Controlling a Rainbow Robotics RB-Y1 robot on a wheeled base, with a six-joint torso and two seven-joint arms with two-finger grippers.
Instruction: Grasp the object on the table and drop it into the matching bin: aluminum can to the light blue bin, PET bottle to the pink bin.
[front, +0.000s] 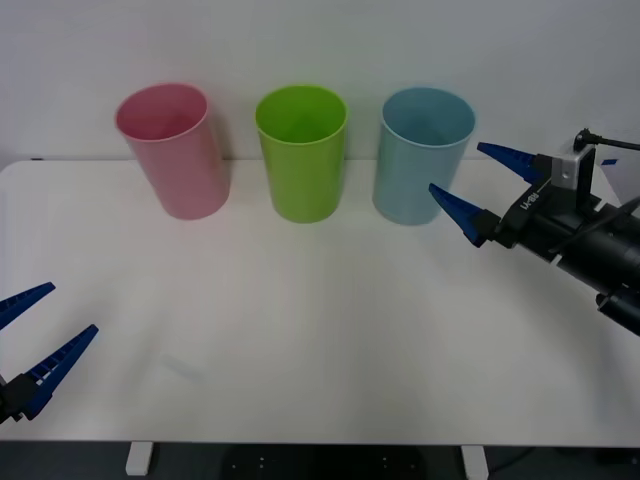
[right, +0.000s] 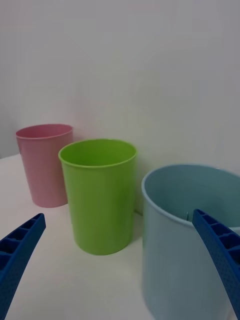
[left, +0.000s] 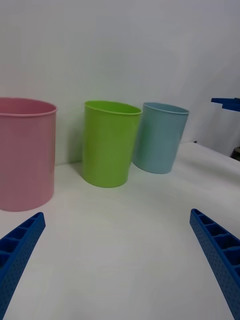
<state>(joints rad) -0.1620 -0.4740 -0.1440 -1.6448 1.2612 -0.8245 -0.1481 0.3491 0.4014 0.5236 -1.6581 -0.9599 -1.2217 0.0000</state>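
White and flat, the bench (front: 300, 330) fills most of the front view, with a pale wall behind it. Along its far edge three bins stand upright in a row, apart from one another: the pink bin (front: 172, 150) at upper left, a lime green bin (front: 301, 150) in the middle, and the light blue bin (front: 422, 152) at upper right. The right end effector (front: 487, 185) sits at the right of the frame, just beside the light blue bin, its blue fingers spread wide apart with nothing between them. In the right wrist view a glimpse of something pale shows inside the light blue bin (right: 185, 235), too little to identify. The left end effector (front: 38, 330) rests at the lower left corner, fingers also spread and empty.
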